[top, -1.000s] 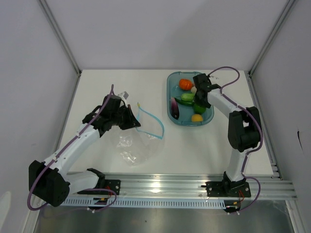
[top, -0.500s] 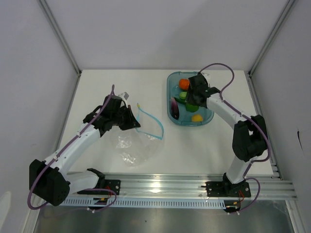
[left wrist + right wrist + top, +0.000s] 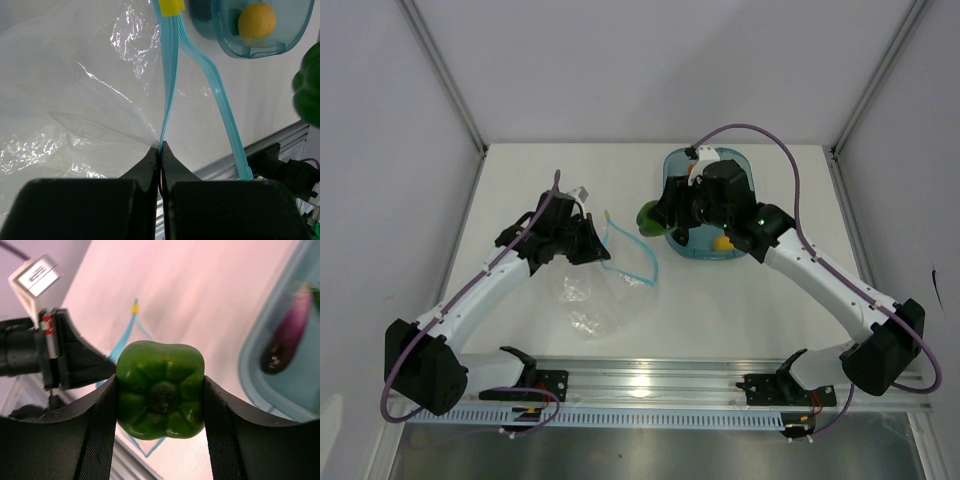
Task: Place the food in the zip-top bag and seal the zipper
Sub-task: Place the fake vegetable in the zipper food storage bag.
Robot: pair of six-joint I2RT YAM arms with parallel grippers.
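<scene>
Nearest me, the zip-top bag (image 3: 592, 300) lies slack on the counter (image 3: 520, 190). I see nothing coloured inside its clear film, so I judge no food is bagged yet. My left pincer (image 3: 161, 149) is pressed together on one lip of the zipper (image 3: 169, 85), holding it up so the mouth gapes (the other blue lip bows away toward the tray). Beyond that, my right pincer (image 3: 161, 405) pinches the green pepper (image 3: 161, 385) by its sides, between tray and bag, just beside the mouth. Farthest off, the teal tray (image 3: 738, 158) holds the purple eggplant (image 3: 290, 332) and the yellow lemon (image 3: 256, 20); my arm hides the rest. Left to do: drop the pepper in, fetch the others, then seal the zipper.
</scene>
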